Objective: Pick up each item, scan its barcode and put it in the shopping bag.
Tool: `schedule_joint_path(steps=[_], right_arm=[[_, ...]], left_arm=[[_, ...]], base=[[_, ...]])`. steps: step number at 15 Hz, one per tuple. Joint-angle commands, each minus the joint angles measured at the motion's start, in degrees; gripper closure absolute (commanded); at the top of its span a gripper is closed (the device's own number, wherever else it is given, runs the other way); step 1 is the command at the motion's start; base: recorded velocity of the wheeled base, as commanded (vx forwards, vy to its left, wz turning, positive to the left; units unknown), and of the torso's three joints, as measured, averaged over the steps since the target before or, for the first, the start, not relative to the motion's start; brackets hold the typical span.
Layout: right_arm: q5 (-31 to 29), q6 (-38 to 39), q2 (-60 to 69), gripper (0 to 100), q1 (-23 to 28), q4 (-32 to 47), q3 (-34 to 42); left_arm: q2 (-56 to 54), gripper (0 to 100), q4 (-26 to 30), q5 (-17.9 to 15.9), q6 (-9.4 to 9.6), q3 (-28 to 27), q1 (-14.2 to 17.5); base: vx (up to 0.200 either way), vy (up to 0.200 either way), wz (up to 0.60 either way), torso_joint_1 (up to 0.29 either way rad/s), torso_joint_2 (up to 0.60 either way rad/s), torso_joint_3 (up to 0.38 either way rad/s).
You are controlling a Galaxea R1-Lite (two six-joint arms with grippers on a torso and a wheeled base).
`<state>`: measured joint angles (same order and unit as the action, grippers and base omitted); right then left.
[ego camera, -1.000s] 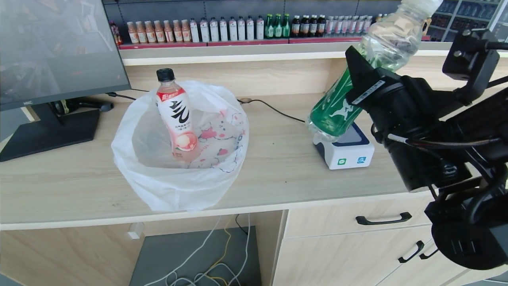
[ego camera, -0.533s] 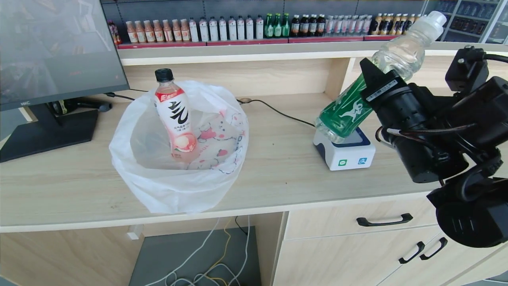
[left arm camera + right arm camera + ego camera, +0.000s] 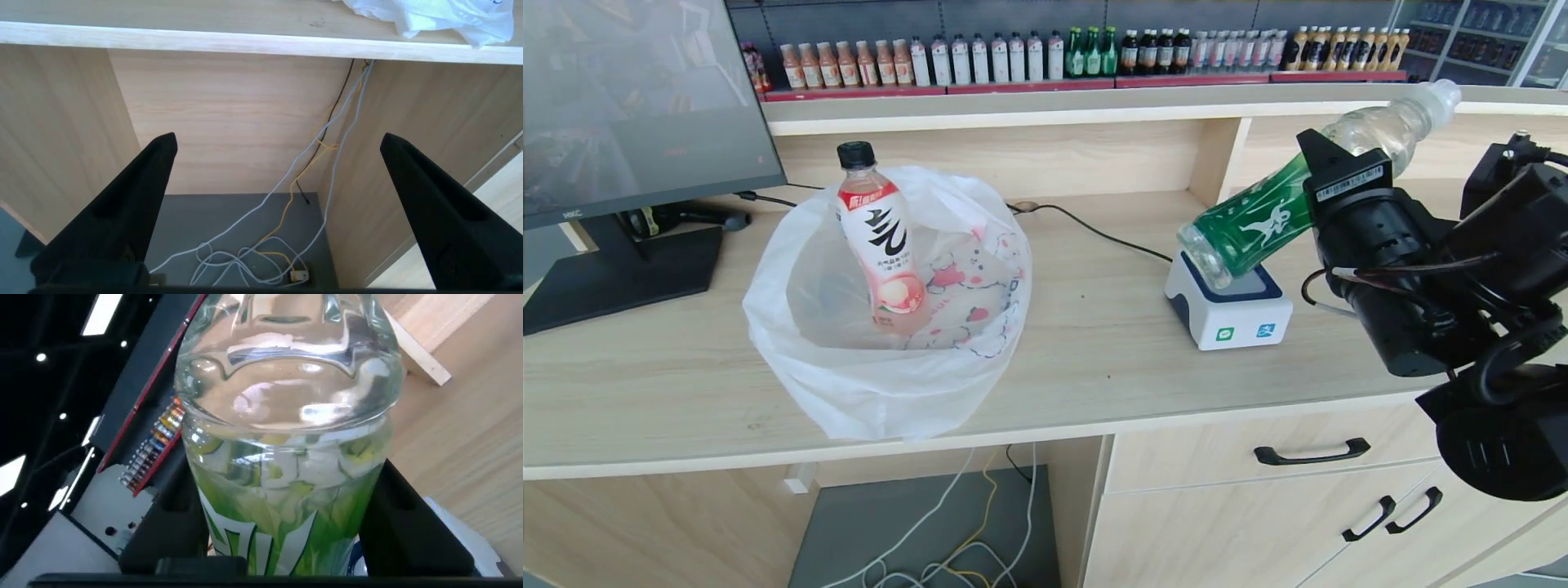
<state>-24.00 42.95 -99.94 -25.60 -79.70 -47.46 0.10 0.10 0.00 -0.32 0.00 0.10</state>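
The green bottle (image 3: 1250, 224) has tipped flatter in the last second, base just over the scanner (image 3: 1232, 314) on the counter (image 3: 1094, 351), my right tool (image 3: 1321, 184) clamped round it. I'd say scanning's under way; the bag (image 3: 882, 392) waits.

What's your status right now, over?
Right gripper shut on green bottle, tilted, base over scanner. Left gripper open, above counter height. Pink bottle in shopping bag. No obstacle seen.

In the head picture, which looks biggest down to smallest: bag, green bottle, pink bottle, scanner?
1. Bag
2. Green bottle, tilted and clearly longer than the pink one
3. Pink bottle and scanner look about alike, so I won't rank them.
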Motion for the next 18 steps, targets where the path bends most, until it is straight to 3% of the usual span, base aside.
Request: schedule_joint_path(steps=[1,9,18], right_arm=[[0.01,2.05,-0.17,100,2.31,-0.01,0.35],[-0.17,12.78,-3.07,100,4.51,0.25,1.4],[-0.25,19.28,-4.04,100,4.77,0.16,1.32]], left_arm=[[-0.01,0,-0.01,0.0,-0.12,0.0,-0.01],[-0.01,0,-0.01,0.0,-0.03,0.0,-0.01],[-0.01,0,-0.01,0.0,-0.03,0.0,-0.01]], base=[[0.0,0.0,0.0,0.0,0.0,0.0],[0.0,0.0,0.0,0.0,0.0,0.0],[0.0,0.0,0.0,0.0,0.0,0.0]])
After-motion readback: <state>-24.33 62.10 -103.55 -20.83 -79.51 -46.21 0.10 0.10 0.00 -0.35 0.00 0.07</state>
